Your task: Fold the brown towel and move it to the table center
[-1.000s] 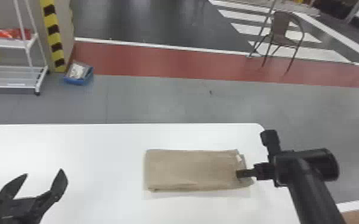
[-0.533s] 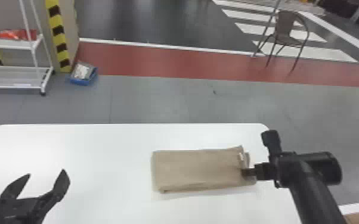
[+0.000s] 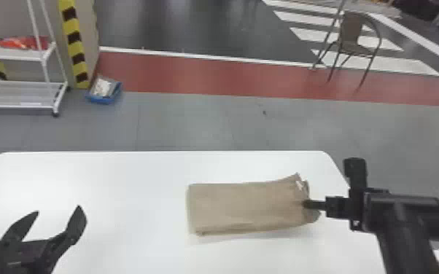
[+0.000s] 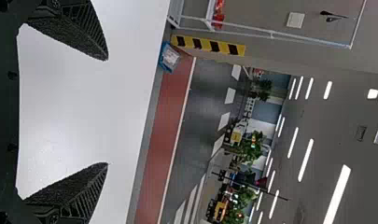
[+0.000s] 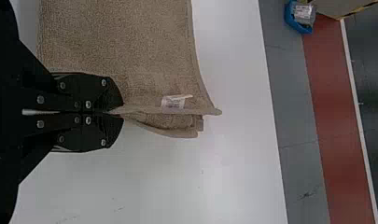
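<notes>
Rough, matt cloth towel (image 3: 248,207), smooth table (image 3: 127,189), glossy dark floor (image 3: 178,29)

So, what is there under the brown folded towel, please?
The white tabletop shows around the brown folded towel; anything lying directly beneath the towel is covered, so I cannot tell.

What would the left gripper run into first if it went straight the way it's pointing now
As far as the picture shows, the left gripper has a free-looking way over the white table, though its height and any downward tilt are hard to judge.
</notes>
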Controlling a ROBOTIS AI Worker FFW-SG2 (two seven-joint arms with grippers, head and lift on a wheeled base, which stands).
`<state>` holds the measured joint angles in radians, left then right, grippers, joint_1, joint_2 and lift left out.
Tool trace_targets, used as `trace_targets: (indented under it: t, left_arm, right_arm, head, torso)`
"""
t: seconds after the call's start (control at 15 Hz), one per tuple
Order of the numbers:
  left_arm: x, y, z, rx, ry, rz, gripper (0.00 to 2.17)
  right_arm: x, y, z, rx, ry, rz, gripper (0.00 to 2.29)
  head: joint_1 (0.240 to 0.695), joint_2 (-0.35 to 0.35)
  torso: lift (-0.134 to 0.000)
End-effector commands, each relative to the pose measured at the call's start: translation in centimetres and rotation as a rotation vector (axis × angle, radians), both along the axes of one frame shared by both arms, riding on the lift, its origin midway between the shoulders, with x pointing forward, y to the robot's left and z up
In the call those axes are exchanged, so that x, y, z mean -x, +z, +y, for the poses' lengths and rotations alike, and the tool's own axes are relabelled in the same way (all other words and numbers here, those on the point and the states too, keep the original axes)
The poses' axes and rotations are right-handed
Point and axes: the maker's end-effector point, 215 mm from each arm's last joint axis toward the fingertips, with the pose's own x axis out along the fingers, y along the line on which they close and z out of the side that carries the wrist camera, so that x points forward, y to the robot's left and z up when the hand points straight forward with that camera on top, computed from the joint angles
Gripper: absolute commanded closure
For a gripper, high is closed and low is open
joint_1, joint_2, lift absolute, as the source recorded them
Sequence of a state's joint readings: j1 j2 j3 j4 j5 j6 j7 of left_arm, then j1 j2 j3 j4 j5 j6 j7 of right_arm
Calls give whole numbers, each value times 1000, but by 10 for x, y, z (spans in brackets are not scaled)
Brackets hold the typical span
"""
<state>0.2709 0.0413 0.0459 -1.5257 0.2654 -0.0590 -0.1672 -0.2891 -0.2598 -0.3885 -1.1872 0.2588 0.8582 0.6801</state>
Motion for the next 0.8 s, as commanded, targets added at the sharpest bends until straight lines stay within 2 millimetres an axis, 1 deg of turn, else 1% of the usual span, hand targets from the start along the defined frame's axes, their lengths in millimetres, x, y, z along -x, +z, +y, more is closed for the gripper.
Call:
trace_targets:
  t: [0.0,0.07,0.13,0.2,0.27,0.33,0.4,0.47,0.53,0.6,0.67,0.73]
  left_arm:
    - [-2,1,0,0,0,-3,70]
    - [-3,3,0,0,0,-6,70]
    - [-3,3,3,-2,3,-6,70]
    - [-4,4,5,-5,5,-8,73]
    - [-5,4,8,-4,10,-8,73]
    - [-6,5,12,-4,16,-9,73]
    - [-7,6,13,-4,18,-10,73]
    - [-8,7,13,-4,18,-13,73]
    - [-10,9,12,-3,17,-17,73]
    - [-11,9,12,-3,17,-18,73]
    - [-11,10,12,-1,16,-20,73]
    - [-11,11,12,3,14,-21,73]
  right_arm:
    - [4,14,-11,-21,-18,-34,1477]
    - [7,21,-16,-28,-23,-50,1477]
    - [11,32,-26,-37,-39,-62,1477]
    - [20,47,-45,-54,-70,-81,1477]
    - [25,56,-52,-72,-83,-83,1477]
    - [27,68,-59,-69,-89,-97,1477]
    - [33,77,-72,-60,-111,-103,1477]
    - [34,85,-72,-80,-121,-106,1477]
    - [35,89,-69,-97,-131,-94,1477]
    - [33,90,-60,-101,-121,-84,1477]
    - [23,94,-39,-122,-104,-86,1477]
    - [8,100,-14,-144,-82,-96,1477]
  head:
    - [695,-237]
    - [695,-239]
    - [695,-244]
    - [695,-249]
    - [695,-255]
    - [695,-262]
    - [695,-272]
    - [695,-289]
    - [695,-296]
    - [695,-302]
    - [695,-305]
    - [695,-303]
  torso:
    - [0]
    - [0]
    - [0]
    - [0]
    - [0]
    - [0]
    - [0]
    - [0]
    - [0]
    - [0]
    - [0]
    - [0]
